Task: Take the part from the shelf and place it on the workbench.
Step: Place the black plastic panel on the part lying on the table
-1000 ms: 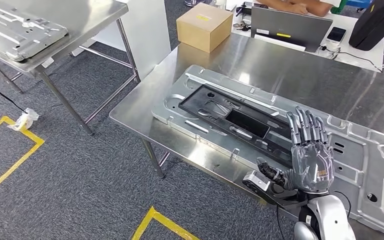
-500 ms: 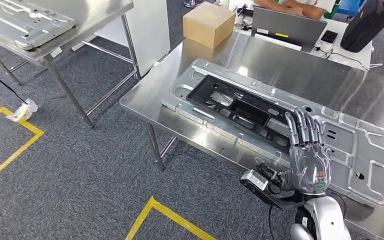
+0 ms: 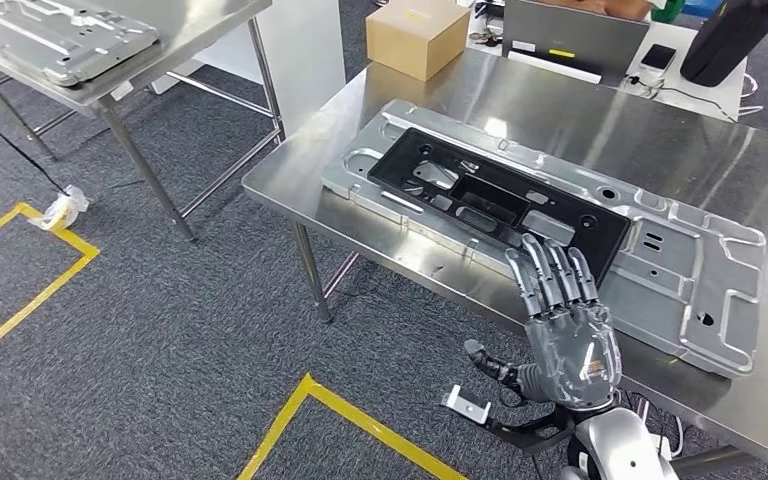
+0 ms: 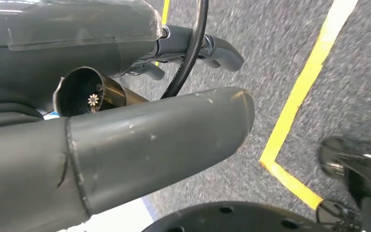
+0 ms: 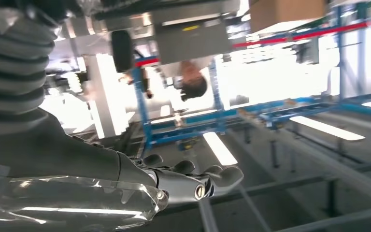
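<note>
I see one large metal part point(image 3: 660, 260) lying flat on the workbench point(image 3: 600, 130), with one black frame point(image 3: 500, 200) set into its middle. A second metal panel point(image 3: 60, 35) of the same kind rests on the other steel table point(image 3: 175, 30), well apart from the workbench. So I count two tables and two silver panels, one on each.

My right hand point(image 3: 565, 320) is raised at the near edge of the workbench, back of the hand toward the camera, its fingers point(image 3: 550, 275) straight and spread, the thumb out to the side. It grasps nothing; it is released, and its fingertips overlap the near edge of the part in my head view, though I cannot tell whether they touch it. From the right wrist view the same hand point(image 5: 193, 181) is stretched out flat and bare.

My left hand point(image 4: 125, 140) hangs over the grey carpet point(image 4: 357, 72), thumb extended; its fingers are mostly hidden, so I cannot tell whether it is released or clenched.

Behind the part stand one cardboard box point(image 3: 418, 38), one laptop point(image 3: 580, 35) and one phone point(image 3: 658, 57). Yellow tape point(image 3: 30, 290) marks the carpet.
</note>
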Motion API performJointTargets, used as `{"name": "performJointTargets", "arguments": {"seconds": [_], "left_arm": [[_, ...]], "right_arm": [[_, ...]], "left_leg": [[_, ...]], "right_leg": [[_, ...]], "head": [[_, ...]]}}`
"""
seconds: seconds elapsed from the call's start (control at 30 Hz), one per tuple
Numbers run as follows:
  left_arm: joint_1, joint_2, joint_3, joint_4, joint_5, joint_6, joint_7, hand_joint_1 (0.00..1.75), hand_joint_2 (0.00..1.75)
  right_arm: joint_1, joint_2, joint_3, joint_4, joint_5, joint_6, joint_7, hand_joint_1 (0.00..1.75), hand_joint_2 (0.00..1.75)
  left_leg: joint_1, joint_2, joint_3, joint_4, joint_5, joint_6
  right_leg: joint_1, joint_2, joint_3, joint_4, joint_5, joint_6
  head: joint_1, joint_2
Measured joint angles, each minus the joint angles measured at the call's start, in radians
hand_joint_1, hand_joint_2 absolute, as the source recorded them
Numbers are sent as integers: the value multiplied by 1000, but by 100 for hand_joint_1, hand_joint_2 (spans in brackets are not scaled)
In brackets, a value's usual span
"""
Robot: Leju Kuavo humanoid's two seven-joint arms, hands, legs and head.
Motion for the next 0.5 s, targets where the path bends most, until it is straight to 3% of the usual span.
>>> {"name": "performJointTargets", "arguments": {"seconds": [0.03,0.07,0.1,0.17,0.23,0.33,0.37,0.4,0.47,0.5], "left_arm": [[0,0,0,0,-1,0,0,0,0],[0,0,0,0,-2,0,0,0,0],[-1,0,0,0,-4,1,0,0,0],[-4,0,0,0,-7,0,1,0,0],[-8,-1,0,0,-8,-1,1,0,0],[-7,0,0,0,-9,-1,2,0,0],[-6,0,0,0,-9,-1,2,0,0],[-6,1,0,0,-9,-1,2,0,0],[-7,2,0,0,-9,0,2,0,0],[-8,2,0,0,-9,0,2,0,0]], "right_arm": [[-1,-3,16,0,-3,2,6,0,175],[-1,-7,27,0,-8,5,11,0,175],[-2,-13,34,0,-17,6,16,0,175],[-2,-30,40,-5,-36,9,20,0,175],[-3,-49,42,-13,-53,12,20,0,175],[-5,-70,43,-18,-66,14,19,0,175],[-4,-74,44,-19,-67,15,19,0,175],[-3,-80,44,-20,-68,16,19,0,175],[-1,-92,45,-21,-71,21,18,0,175],[-1,-98,46,-21,-76,24,18,0,175]], "left_leg": [[5,0,-3,33,-6,-5],[10,2,10,34,8,-10],[15,7,41,0,36,-14],[19,39,134,-131,72,-22],[13,63,184,-220,74,-12],[4,45,167,-237,86,21],[3,36,158,-240,98,32],[2,28,147,-244,112,42],[-3,10,119,-245,138,57],[-7,-1,103,-244,150,62]], "right_leg": [[0,-10,-10,2,6,2],[-1,-21,-20,5,12,5],[-3,-31,-30,8,18,9],[-6,-49,-45,18,28,21],[-4,-67,-51,22,39,37],[-8,-83,-51,16,53,62],[-11,-67,-56,24,35,68],[-12,-42,-67,51,0,70],[-7,13,-99,157,-105,65],[-1,26,-112,219,-145,59]], "head": [[0,0],[0,0],[0,0],[-1,0],[-2,0],[-3,0],[-3,0],[-3,0],[-3,0],[-3,0]]}}
